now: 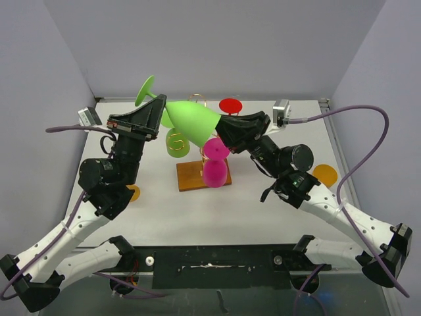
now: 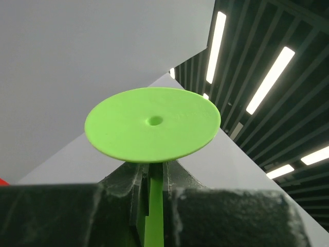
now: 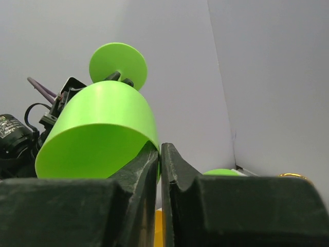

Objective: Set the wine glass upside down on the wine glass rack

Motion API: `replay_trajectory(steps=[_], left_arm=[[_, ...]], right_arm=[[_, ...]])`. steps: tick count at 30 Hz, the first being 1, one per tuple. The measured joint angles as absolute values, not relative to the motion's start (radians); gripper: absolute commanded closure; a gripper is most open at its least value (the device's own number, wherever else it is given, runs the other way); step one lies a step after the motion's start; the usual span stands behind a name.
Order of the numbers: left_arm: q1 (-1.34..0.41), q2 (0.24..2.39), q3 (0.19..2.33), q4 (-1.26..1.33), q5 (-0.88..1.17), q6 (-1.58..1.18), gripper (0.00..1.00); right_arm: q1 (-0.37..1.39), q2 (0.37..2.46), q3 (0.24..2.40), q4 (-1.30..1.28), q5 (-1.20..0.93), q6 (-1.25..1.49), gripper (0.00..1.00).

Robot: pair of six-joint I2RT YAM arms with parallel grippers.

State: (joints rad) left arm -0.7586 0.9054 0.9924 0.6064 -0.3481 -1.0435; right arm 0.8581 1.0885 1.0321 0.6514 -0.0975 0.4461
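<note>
**Desk:** Where is the glass?

**Operator:** Held in mid-air. From left: my left pincer (image 2: 154, 177) is clamped tight on the stem, just under the foot of the green wine glass (image 1: 191, 120). The glass lies tilted above the wine glass rack (image 1: 195, 176). My right pincer (image 3: 160, 159) is closed on the bowl's rim.

**Desk:** Which step?

**Operator:** A hand-over, I judge. Next, one pincer should release so the other can turn the glass bowl-down and hang it on a scroll arm.
</note>
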Motion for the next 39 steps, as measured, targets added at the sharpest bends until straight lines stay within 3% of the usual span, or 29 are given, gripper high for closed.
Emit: replay_trajectory(steps=[6,15,25,39], left_arm=[[-0.759,0.894,0.976,0.627,-0.340,-1.031,1.00],[-0.757,0.870,0.982,0.577,-0.282,-0.871,1.00],[-0.757,0.739,0.989,0.361,-0.261,-0.567,1.00],[-0.756,0.632,1.036,-0.021,-0.134,-0.215,1.00]], right_arm=[[0.859,1.093,1.032,0.616,-0.103,0.457,0.71],[0.859,1.044,1.027,0.521,-0.090,0.446,0.54],[0.859,0.976,1.036,0.326,-0.057,0.419,0.43],[0.859,1.129,1.339,0.116,-0.142,0.534,0.33]])
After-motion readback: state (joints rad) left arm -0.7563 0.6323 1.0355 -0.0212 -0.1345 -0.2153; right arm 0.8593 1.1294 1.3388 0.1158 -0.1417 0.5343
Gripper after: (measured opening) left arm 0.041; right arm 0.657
